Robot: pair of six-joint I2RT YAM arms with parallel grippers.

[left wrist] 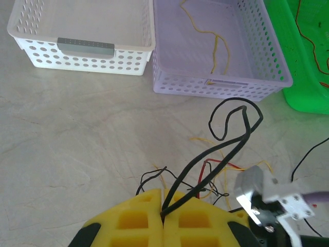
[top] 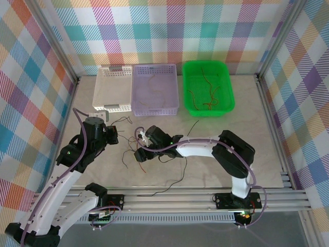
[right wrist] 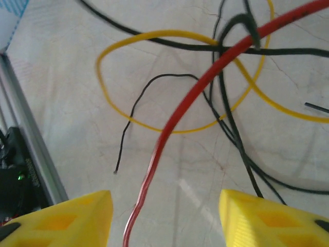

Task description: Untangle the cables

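Note:
The cables (top: 134,154) lie as a loose tangle of red, yellow and black wires on the table between the two grippers. My left gripper (left wrist: 164,205) is shut on a thick black cable (left wrist: 226,149), which rises from the yellow fingers and loops above the table. A red cable (left wrist: 222,163) and thin yellow wires lie beneath it. My right gripper (right wrist: 164,211) is open just above the table. A red cable (right wrist: 175,118) runs between its fingers, touching neither. Beyond lie a yellow loop (right wrist: 97,67) and black cables (right wrist: 236,139). From above, the left gripper (top: 114,135) and right gripper (top: 141,152) sit close together.
Three baskets stand along the back: white (top: 113,103), purple (top: 156,105) with a yellow wire inside (left wrist: 216,49), and green (top: 208,110) holding red and orange wires. A loose black wire (top: 169,188) trails toward the front rail (top: 180,198). Checked walls enclose the table.

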